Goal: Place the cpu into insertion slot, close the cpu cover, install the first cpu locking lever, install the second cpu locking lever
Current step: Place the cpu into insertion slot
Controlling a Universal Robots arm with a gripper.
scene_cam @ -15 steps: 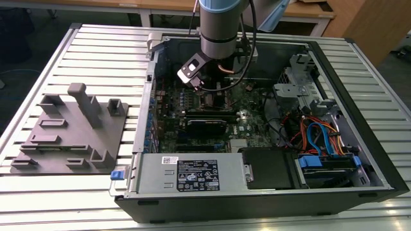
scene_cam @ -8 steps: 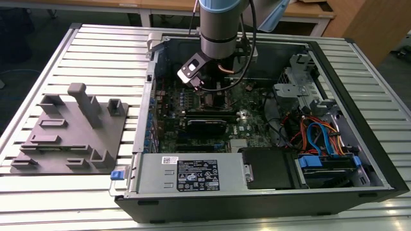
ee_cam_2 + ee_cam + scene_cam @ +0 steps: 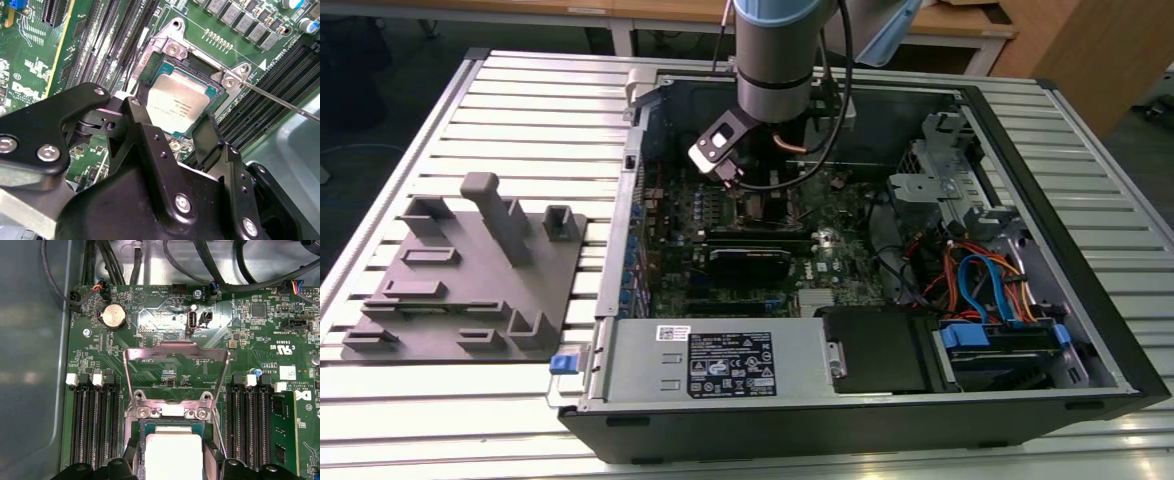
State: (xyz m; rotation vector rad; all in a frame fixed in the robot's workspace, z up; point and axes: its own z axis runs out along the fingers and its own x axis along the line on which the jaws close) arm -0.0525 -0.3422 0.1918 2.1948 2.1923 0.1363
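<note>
First wrist view: cpu cover (image 3: 176, 351) open, cpu (image 3: 172, 452) exposed.

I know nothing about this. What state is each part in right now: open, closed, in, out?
cpu: lying in the insertion slot, metal top up.
insertion slot: filled by the cpu.
cpu cover: open, tilted up on its hinge.
locking lever: unlatched, sticking out from the slot.
gripper: down at the cpu.
computer case: on its side, side panel off.
</note>
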